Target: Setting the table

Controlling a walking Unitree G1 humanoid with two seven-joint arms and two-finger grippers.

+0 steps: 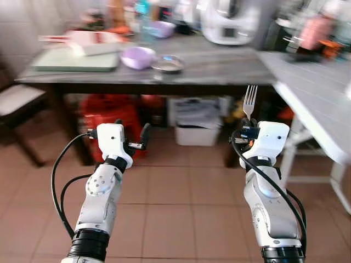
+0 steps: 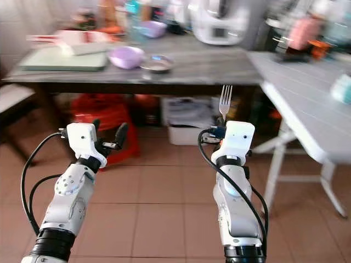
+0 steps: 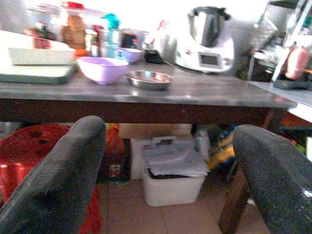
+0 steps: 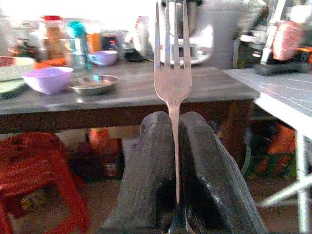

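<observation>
The right gripper (image 4: 176, 146) is clamped on a fork (image 1: 249, 102), which stands upright with its tines up, pinched by the handle between the two black fingers (image 4: 146, 165). The left gripper (image 1: 133, 137) hovers over the tiled floor (image 1: 181, 208) with its fingers spread apart, holding nothing. Ahead stands a grey table (image 1: 219, 68); near its front edge, towards the middle, a purple bowl (image 1: 137, 57) sits just beside a metal dish (image 1: 168, 64). A white appliance (image 1: 230, 22) stands towards the back edge. A red stool (image 1: 109, 118) and a white bin (image 1: 196, 134) sit underneath.
</observation>
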